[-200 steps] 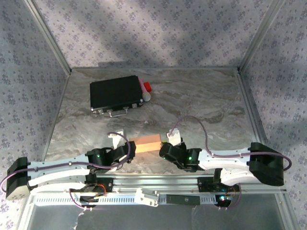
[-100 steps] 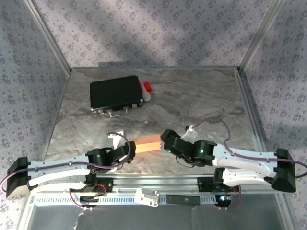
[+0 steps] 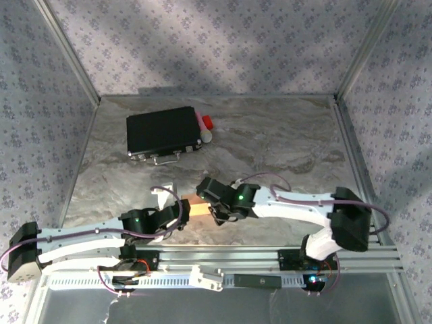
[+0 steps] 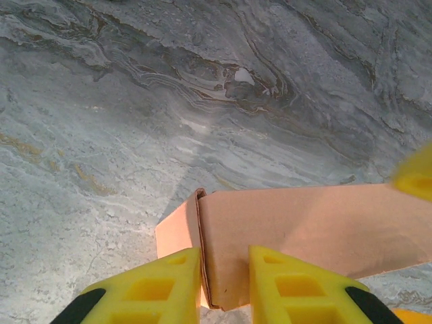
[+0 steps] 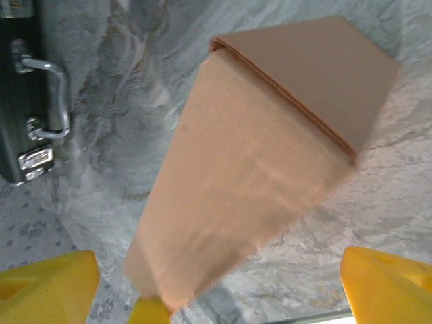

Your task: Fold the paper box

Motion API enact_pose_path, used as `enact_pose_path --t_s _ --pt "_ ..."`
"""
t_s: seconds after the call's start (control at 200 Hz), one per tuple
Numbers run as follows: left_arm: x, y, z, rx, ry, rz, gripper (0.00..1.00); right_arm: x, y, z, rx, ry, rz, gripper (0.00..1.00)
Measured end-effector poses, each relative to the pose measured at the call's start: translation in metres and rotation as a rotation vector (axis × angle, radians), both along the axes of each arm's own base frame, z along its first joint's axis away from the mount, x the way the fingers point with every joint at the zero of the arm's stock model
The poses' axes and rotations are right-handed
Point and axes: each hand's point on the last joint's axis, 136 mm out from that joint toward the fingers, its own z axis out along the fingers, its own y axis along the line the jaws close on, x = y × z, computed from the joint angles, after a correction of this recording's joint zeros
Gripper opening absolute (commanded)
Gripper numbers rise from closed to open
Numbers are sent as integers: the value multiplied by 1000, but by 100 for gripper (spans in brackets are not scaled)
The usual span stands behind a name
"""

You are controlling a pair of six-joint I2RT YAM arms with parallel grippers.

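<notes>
The paper box is a small salmon-orange carton held up near the table's front edge. My left gripper is shut on the box's left end. In the left wrist view its yellow fingers pinch the box at its near corner, beside a folded end flap. My right gripper hovers directly over the box, covering its right part. In the right wrist view the box lies below and between the widely spread jaws of the right gripper, which is open and holds nothing.
A black flat case with a metal handle lies at the back left, with a red and white item against its right side. The metal rail runs along the table's front edge.
My right arm has swung left, from beside the box's right end to over the box, and its jaws have opened wide. The left gripper and box have stayed put.
</notes>
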Motion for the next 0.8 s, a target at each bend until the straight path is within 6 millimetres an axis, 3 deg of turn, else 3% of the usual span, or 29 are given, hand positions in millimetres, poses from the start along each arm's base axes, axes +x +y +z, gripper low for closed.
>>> enact_pose_path --t_s 0.155,0.355,0.455,0.8 --pt "0 1 1 3 -1 -2 23 10 18 -20 14 67 -6 84" --pt "-3 4 3 18 -7 -30 29 12 27 -21 47 78 -5 65" --pt "-8 3 10 13 -25 -67 31 17 29 -21 83 83 -11 61" --pt "-10 -1 73 -98 -128 -135 34 42 25 -19 222 -20 37 59"
